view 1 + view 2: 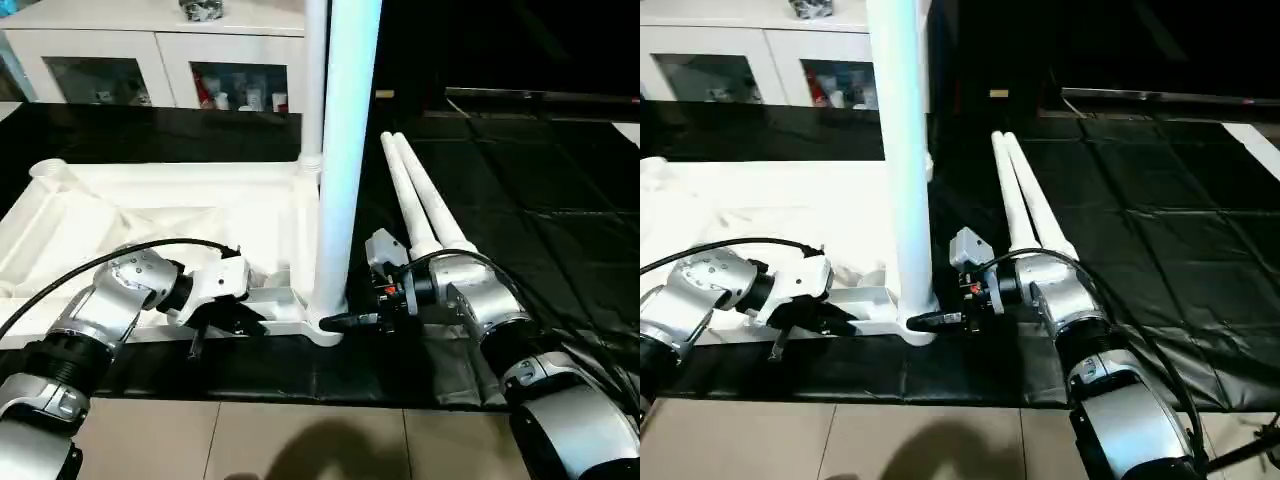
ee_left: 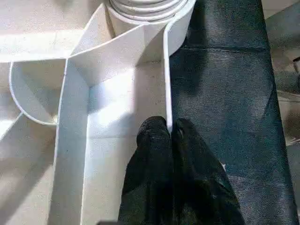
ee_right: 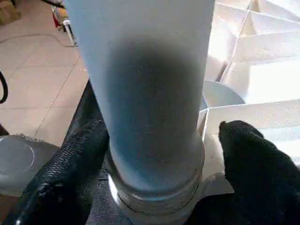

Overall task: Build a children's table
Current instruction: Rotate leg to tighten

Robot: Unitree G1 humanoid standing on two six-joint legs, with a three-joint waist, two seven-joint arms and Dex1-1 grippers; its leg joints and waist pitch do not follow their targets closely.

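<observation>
A: Well, biggest first: table top [image 1: 150, 215], ribbed underside up, flat on the black mat [image 1: 560, 170], spreading from centre out to 9 o'clock.

B: Handling?

A: Probably light for its size and stiff across the ribs, yet slick on the flat faces. Best taken at the thin rim wall [image 2: 166, 70] or near a corner socket [image 1: 325, 325], never by a broad panel.

B: Next down?

A: Upright leg [image 1: 345, 150], planted in that near socket at about 4 o'clock of the top. Hollow-looking, so likely light, rigid and smooth enough to slip. Worth gripping low by the collar, where a push goes straight into the socket. Second upright leg [image 1: 314, 90] just behind, toward 12. Two loose legs [image 1: 425, 205] side by side on the mat, pointing to 11 o'clock.

B: And the claws?

A: Left claw [image 2: 169, 126] pinched tight on the rim wall, at 8 o'clock from the seated leg. Right claw [image 3: 163, 127] spread wide, straddling the leg's base from 3 o'clock; one finger close against the tube, the other standing off. Not gripping, by the look.
</observation>
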